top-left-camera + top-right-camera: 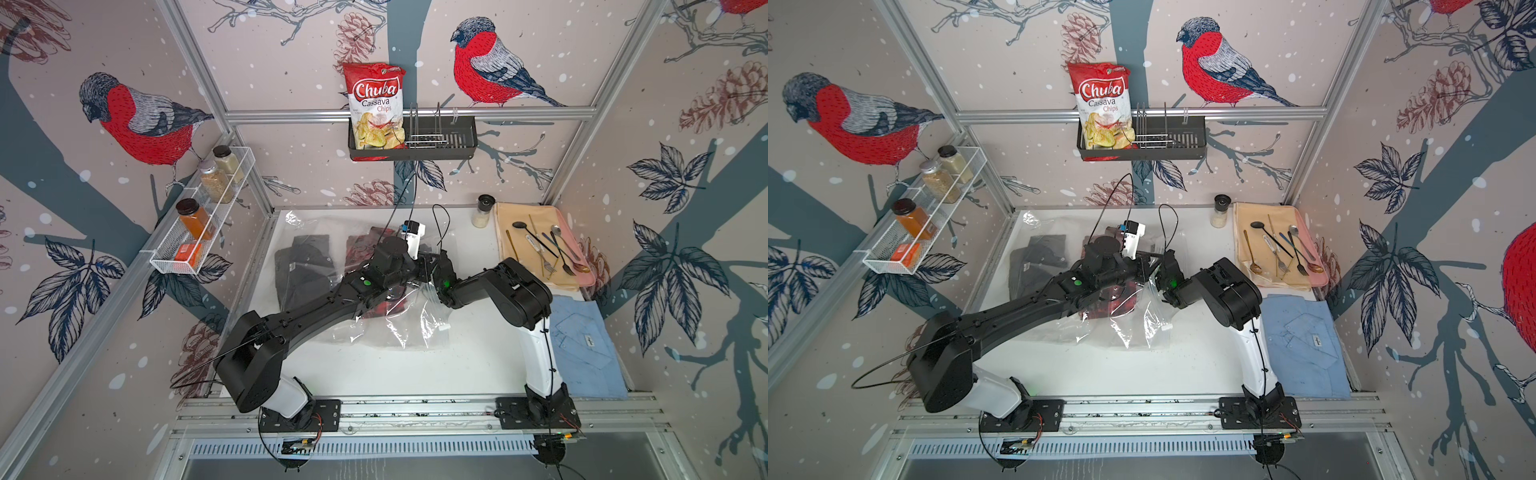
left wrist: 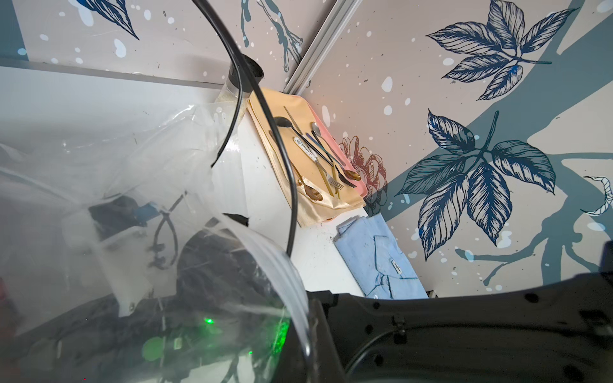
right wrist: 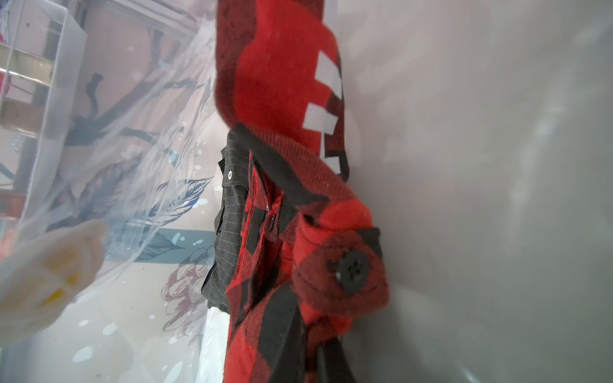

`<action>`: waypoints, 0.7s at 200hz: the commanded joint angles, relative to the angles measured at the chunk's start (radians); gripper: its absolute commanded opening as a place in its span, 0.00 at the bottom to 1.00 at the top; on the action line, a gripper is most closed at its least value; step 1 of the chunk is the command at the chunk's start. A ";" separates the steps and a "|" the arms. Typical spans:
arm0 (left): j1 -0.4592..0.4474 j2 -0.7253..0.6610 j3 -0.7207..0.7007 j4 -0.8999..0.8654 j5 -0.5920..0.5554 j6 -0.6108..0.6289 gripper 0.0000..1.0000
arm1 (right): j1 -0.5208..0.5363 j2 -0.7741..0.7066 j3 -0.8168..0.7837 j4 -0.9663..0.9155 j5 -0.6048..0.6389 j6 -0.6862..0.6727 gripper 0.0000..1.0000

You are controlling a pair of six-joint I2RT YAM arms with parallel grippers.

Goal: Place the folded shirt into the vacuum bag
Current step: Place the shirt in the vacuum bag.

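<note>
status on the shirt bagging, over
Shut: left gripper at lifted edge of vacuum bag, right gripper by red plaid shirt inside. Outside on table: light blue folded shirt. Both grippers crowd the bag mouth.

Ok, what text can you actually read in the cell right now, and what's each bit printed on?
"Chuba": chips bag standing in the black basket on the back wall.
"Cassava Chips": same bag, below the brand.
Smaller print on that bag: too small to read.
Label on the blue shirt: blurred.
Markings on the white fork handle: too small.
Spice jars in the wire rack: nothing legible.
</note>
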State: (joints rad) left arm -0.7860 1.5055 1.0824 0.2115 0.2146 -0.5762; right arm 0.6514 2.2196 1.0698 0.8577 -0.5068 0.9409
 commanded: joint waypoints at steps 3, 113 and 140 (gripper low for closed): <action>-0.004 0.008 0.021 0.056 0.050 -0.002 0.00 | 0.010 0.031 0.038 0.014 -0.057 -0.005 0.10; 0.006 0.038 0.045 0.001 -0.047 0.037 0.00 | -0.041 -0.214 -0.207 -0.027 -0.018 0.022 0.53; 0.032 0.060 0.039 0.011 -0.036 0.029 0.00 | -0.108 -0.416 -0.368 -0.092 -0.046 -0.026 0.66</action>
State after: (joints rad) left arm -0.7731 1.5528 1.1191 0.1959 0.1974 -0.5583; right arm 0.5793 1.9289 0.7959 0.8089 -0.5274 0.9718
